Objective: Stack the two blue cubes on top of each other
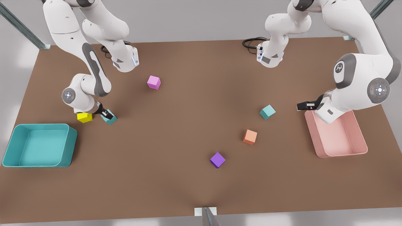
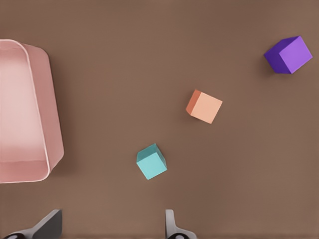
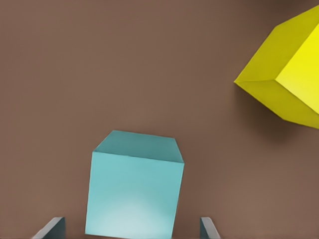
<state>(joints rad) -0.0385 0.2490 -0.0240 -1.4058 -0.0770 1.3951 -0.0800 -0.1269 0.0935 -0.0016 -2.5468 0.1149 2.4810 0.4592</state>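
**A:** Front view first, operator: your right end effector (image 1: pixel 107 116) sits at the front view's left, low over one blue cube (image 1: pixel 110 118) on the worktop (image 1: pixel 188 103); a yellow cube (image 1: pixel 84 117) lies just beside it, with the teal bin (image 1: pixel 67 147) nearby.

**B:** And its fingers?

**A:** Spread; in the right wrist view the right end effector (image 3: pixel 132 231) has a fingertip on either side of that blue cube (image 3: pixel 133 191), with a gap showing on both sides; whether they touch it you cannot tell. The yellow cube (image 3: pixel 286 74) lies apart from it.

**B:** What of your other arm?

**A:** Your left end effector (image 1: pixel 300 106) hangs at the front view's right, by the far corner of the pink bin (image 1: pixel 361 138), fingers spread and holding nothing; in the left wrist view the left end effector (image 2: pixel 112 226) has its two tips wide apart above the worktop.

**B:** Where is the second blue cube?

**A:** The second blue cube (image 1: pixel 267 112) rests on the worktop, near the left end effector but apart from it; the left wrist view shows it (image 2: pixel 151 161) between the pink bin (image 2: pixel 50 124) and an orange cube (image 2: pixel 204 106); a purple cube (image 2: pixel 291 55) lies farther off; a pink cube (image 1: pixel 154 82) sits towards the back.
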